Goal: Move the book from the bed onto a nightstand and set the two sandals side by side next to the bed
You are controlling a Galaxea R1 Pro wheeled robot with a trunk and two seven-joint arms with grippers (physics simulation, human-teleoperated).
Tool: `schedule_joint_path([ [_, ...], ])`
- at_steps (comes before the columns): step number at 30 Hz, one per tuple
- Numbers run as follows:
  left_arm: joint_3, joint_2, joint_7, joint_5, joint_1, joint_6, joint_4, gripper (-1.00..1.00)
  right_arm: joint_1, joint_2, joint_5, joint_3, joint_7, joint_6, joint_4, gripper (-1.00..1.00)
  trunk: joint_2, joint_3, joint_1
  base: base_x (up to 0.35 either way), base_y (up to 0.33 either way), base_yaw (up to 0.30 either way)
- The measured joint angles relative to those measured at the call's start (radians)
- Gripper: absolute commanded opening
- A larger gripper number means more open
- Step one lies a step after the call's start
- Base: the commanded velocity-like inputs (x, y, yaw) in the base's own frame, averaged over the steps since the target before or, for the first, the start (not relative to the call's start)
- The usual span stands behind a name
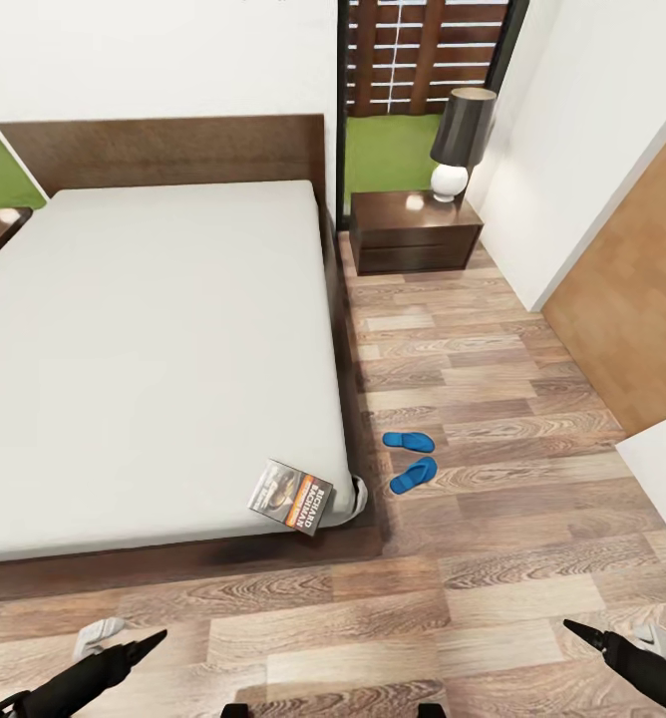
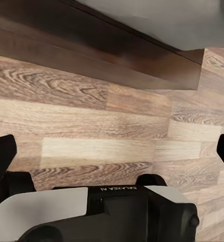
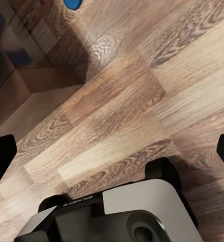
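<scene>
Wood plank floor (image 1: 493,399) beside white bed (image 1: 154,349).

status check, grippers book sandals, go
Left gripper and right gripper open, empty, low over floor. Book on bed corner. Sandals on floor beside bed, splayed apart. Nightstand path open.

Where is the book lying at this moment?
In the head view, the book lies on the bed, at the mattress's near right corner, with the two sandals on the floor to its right.
</scene>
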Motion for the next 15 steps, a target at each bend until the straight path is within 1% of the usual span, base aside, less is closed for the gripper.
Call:
schedule_joint_path([
  [2,0.005,-0.001,0.008,0.000,0.000,-0.009,0.000,1.00,0.000,0.001,0.000,0.000,-0.001,-0.003,0.001,1.00,0.000,0.000,0.000,0.000,0.000,0.000],
  [4,0.008,-0.001,0.012,0.000,0.000,-0.015,0.000,1.00,0.000,0.012,0.001,0.000,-0.002,-0.006,0.001,1.00,0.000,0.000,0.000,0.000,0.000,0.000],
  [7,0.008,-0.002,0.013,0.000,0.000,-0.016,0.000,1.00,-0.001,0.033,0.002,0.001,-0.005,-0.008,0.001,1.00,0.000,0.000,0.000,0.000,0.000,0.000],
  [10,0.008,-0.003,0.014,0.000,0.000,-0.017,0.000,1.00,-0.001,0.070,0.023,0.012,-0.007,-0.008,-0.006,1.00,0.000,0.000,0.000,0.000,0.000,0.000],
  [11,0.009,-0.004,0.014,-0.001,0.000,-0.017,0.000,1.00,-0.001,0.097,0.040,0.023,-0.006,-0.006,-0.011,1.00,0.000,0.000,0.000,0.000,0.000,0.000],
  [12,0.009,-0.004,0.015,-0.001,0.000,-0.017,0.000,1.00,-0.001,0.130,0.062,0.034,-0.006,-0.002,-0.019,1.00,0.000,0.000,0.000,0.000,0.000,0.000],
  [13,0.009,-0.004,0.015,0.000,0.000,-0.017,0.000,1.00,-0.002,0.148,0.075,0.038,-0.005,0.000,-0.024,1.00,0.000,0.000,0.000,0.000,0.000,0.000],
  [14,0.009,-0.004,0.015,-0.001,0.000,-0.017,0.000,1.00,-0.002,0.178,0.100,0.045,-0.005,0.005,-0.038,1.00,0.000,0.000,0.000,0.000,0.000,0.000],
  [15,0.009,-0.005,0.015,-0.001,0.000,-0.017,0.000,1.00,-0.003,0.221,0.139,0.051,-0.006,0.013,-0.062,1.00,0.000,0.000,0.000,0.000,0.000,0.000],
])
